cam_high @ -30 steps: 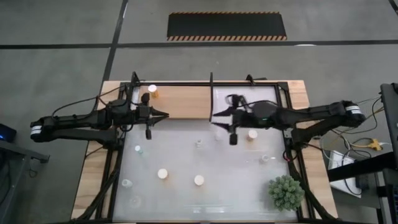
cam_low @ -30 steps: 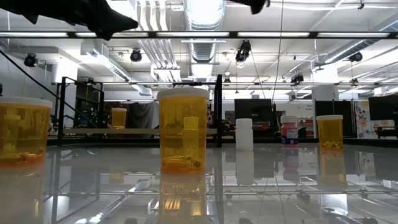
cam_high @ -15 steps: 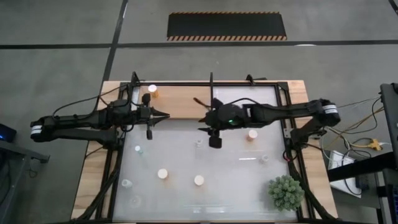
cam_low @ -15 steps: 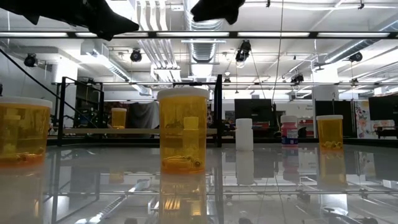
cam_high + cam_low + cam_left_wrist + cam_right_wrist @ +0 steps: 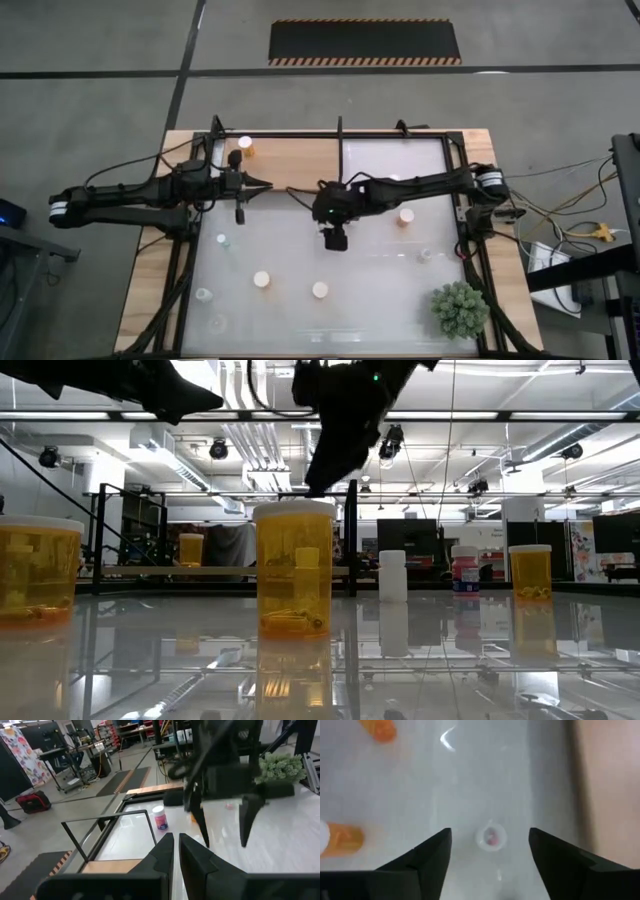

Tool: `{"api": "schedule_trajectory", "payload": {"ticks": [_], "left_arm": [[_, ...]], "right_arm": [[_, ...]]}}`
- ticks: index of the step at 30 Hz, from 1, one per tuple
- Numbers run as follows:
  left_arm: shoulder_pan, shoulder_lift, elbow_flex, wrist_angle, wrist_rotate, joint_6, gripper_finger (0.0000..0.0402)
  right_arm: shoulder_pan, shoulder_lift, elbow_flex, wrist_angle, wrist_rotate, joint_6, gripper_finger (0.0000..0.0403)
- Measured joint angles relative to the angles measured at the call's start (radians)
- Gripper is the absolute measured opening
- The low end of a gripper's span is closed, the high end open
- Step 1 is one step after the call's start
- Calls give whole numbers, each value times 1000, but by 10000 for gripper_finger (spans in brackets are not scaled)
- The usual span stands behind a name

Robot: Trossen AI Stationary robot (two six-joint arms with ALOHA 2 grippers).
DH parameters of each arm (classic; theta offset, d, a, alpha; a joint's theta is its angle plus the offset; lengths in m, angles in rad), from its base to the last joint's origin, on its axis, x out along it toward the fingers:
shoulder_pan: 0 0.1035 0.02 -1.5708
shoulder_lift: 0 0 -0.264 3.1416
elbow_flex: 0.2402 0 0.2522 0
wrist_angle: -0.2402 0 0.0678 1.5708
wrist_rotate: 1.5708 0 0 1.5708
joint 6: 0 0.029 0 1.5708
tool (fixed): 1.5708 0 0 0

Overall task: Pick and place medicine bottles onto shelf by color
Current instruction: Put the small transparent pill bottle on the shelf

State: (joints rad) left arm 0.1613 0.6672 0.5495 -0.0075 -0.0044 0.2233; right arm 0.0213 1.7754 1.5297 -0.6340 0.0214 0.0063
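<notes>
Right pincer (image 5: 322, 228) splayed wide, pointing down mid-table; left pincer (image 5: 262, 186) closed, arm outstretched level.

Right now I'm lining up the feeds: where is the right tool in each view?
High: right tool at centre, over the table.
Low: top centre, above an orange bottle.
Left wrist: centre right, open, before the plant.
Right wrist: its fingers along the bottom.
Landmark: the plant, bottom right in high view.

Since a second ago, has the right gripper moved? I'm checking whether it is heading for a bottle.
Yes. In the high view the right gripper has swung leftward from near the shelf's right end toward the table's middle; it now hangs open above a small white-capped bottle.
</notes>
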Motion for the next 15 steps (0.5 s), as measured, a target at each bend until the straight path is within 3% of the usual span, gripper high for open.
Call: {"api": "schedule_trajectory", "payload": {"ticks": [6,15], "left_arm": [[0,-1,0,-1,0,-1,11],[0,0,0,0,0,0,11]], "right_arm": [[-11,91,1,-8,4,2,278],[-15,160,1,26,4,-3,261]]}}
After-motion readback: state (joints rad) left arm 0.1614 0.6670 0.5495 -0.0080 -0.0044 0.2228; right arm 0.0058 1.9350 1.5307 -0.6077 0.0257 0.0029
